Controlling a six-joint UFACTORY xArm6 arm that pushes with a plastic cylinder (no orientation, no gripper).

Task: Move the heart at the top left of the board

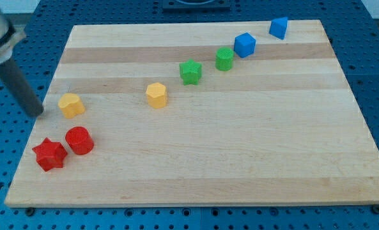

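1. Nearest the camera, the red star (49, 154) and red cylinder (80, 140) lie clear of the work.
2. My tip (38, 114), a bare rod with nothing to spread or pinch, stands just left of the yellow heart (71, 105), seemingly placed to push it rightward.
3. Farther right sits the yellow hexagon (156, 94).

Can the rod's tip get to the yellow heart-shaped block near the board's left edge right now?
Probably yes. My tip sits just to the view's left of the yellow heart-shaped block, with only bare wooden board between them. The red cylinder block and red star block lie lower, out of the path.
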